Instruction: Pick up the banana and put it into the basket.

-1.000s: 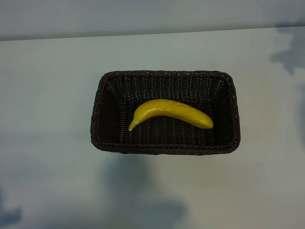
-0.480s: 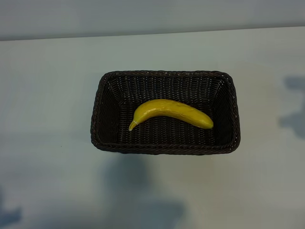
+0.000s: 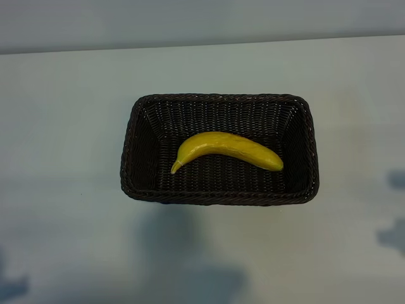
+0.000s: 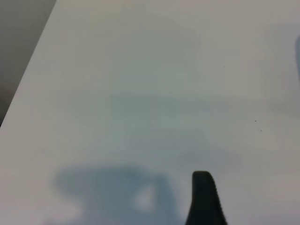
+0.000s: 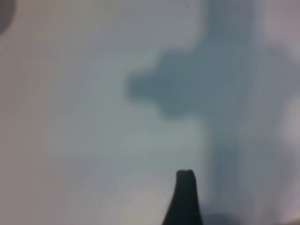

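Observation:
The yellow banana [image 3: 226, 150] lies on the floor of the dark brown wicker basket [image 3: 133, 126], stem end towards the left, in the middle of the table in the exterior view. No arm or gripper shows in that view. In the left wrist view, one dark finger [image 4: 203, 197] of my left gripper [image 4: 151, 201] hangs over bare table with nothing held. The right wrist view likewise shows a single dark finger [image 5: 184, 197] of my right gripper [image 5: 151, 201] above bare table, nothing in it. Both grippers are open.
The pale table [image 3: 63, 158] stretches all round the basket, and its far edge [image 3: 202, 44] runs along the back. Arm shadows fall on the table at the right edge [image 3: 395, 235] and in front of the basket [image 3: 183, 253].
The arm shadow at the right edge of the exterior view has slid from the back towards the front. The banana and basket have not moved.

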